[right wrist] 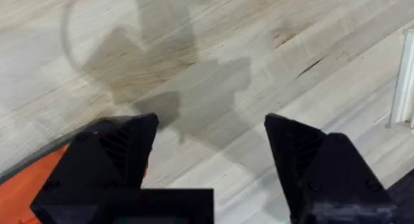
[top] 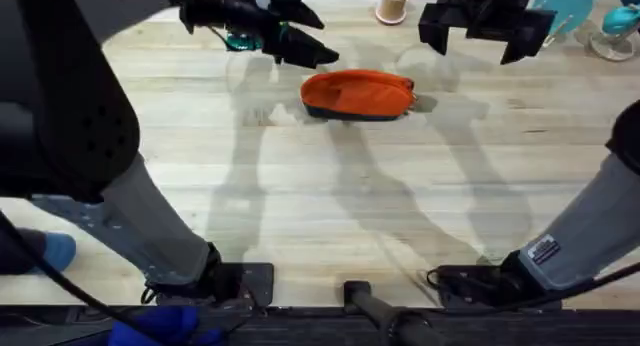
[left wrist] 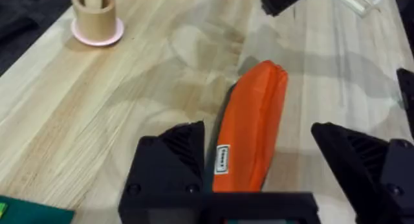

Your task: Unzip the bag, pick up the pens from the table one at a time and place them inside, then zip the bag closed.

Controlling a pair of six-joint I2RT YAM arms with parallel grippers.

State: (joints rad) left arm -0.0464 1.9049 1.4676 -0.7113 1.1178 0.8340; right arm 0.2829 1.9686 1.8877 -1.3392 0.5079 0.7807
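Wood table [top: 330, 206] held the orange bag [top: 358, 93] near center, toward 12 o'clock, lying flat, zipped. Left gripper [top: 300, 36] at bag's 10 o'clock, fingers spread, holding nothing. Right gripper [top: 478, 44] at 2 o'clock, spread too, nothing held.

The bag [top: 358, 94] lies on the table [top: 330, 206], mid-far side.
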